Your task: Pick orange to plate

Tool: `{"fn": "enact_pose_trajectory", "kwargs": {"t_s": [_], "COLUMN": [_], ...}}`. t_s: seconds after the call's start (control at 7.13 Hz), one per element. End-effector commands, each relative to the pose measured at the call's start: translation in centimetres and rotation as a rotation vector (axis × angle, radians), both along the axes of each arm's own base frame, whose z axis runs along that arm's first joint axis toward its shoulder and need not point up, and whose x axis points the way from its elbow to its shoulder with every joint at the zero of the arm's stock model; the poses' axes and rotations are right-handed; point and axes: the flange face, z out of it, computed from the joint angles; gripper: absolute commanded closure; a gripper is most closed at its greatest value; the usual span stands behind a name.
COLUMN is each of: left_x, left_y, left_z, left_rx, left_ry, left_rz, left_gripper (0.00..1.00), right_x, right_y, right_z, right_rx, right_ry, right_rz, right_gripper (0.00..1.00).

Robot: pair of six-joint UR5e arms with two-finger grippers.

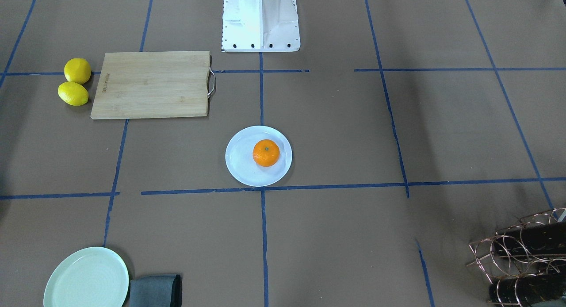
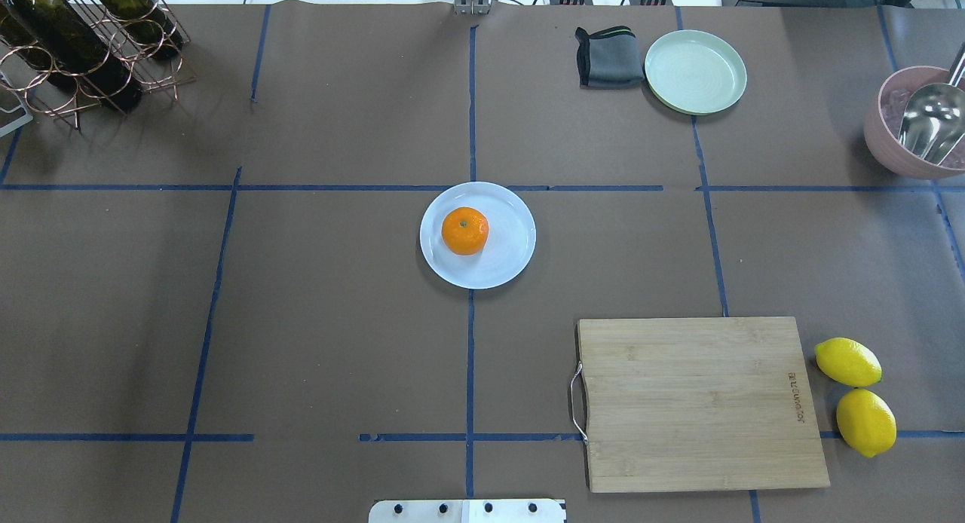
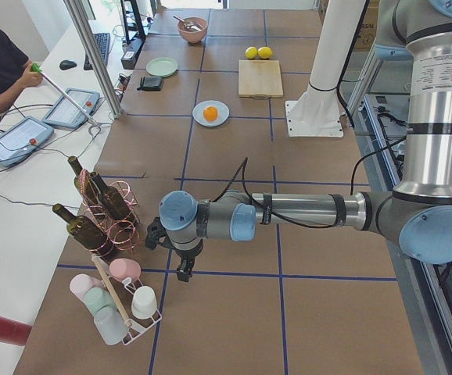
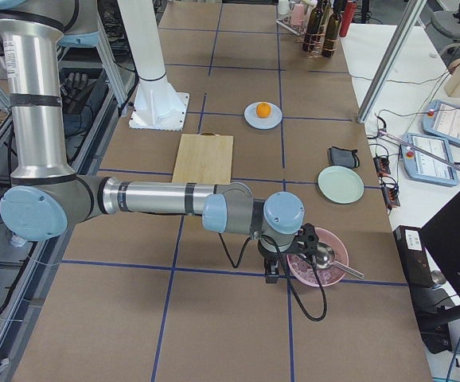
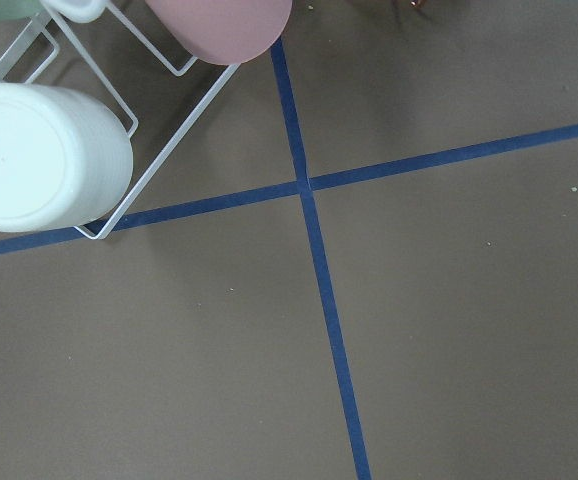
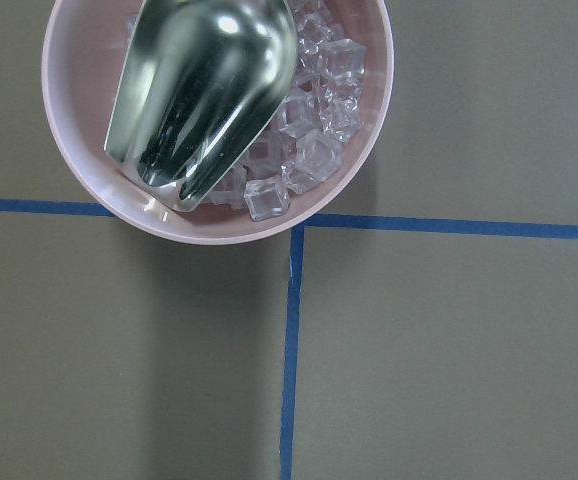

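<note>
already done: the orange (image 1: 266,152) is seen resting on the plate (image 1: 241,167), stem dot up, a little off the plate's middle toward the robot's left. nothing is touching it.
left to do: judged from how the fruit lies, nothing of the placing appears to be left. the task is taken as complete or all but complete.
plate position: the plate is found on the table's centre line in front of the robot's base, well apart from both arms.
left gripper (image 3: 184,269): it is shown only in the side view, low over bare table near a rack of cups (image 3: 116,301) and a bottle rack (image 3: 105,215). it is spread fully open. nothing is seen held, and no finger is shown in its wrist view.
right gripper (image 4: 271,270): it is shown only in the other side view, just beside a pink bowl (image 6: 79,150) of ice cubes with a metal scoop (image 6: 204,90) in it. it is fully open too, and nothing is seen held.
other fruit and ware: two lemons (image 2: 848,361) lie beside a cutting board (image 2: 701,402). these and a pale green plate (image 2: 695,71) are set well apart from the orange.
</note>
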Motion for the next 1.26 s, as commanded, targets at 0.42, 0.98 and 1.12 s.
{"fn": "enact_pose_trajectory", "kwargs": {"t_s": [0.42, 0.98, 1.12], "left_x": [0.01, -0.01, -0.01], "left_y": [-0.1, -0.25, -0.17], "left_z": [-0.08, -0.15, 0.0], "left_rx": [-0.111, -0.108, -0.111], "left_ry": [0.005, 0.002, 0.002], "left_rz": [-0.107, -0.108, -0.108], "left_gripper": [0.0, 0.0, 0.0], "right_x": [0.0, 0.0, 0.0], "right_y": [0.0, 0.03, 0.05], "right_z": [0.0, 0.29, 0.44], "right_rx": [0.0, -0.005, -0.008], "right_ry": [0.0, 0.0, 0.0], "right_rz": [0.0, 0.0, 0.0], "right_gripper": [0.0, 0.0, 0.0]}}
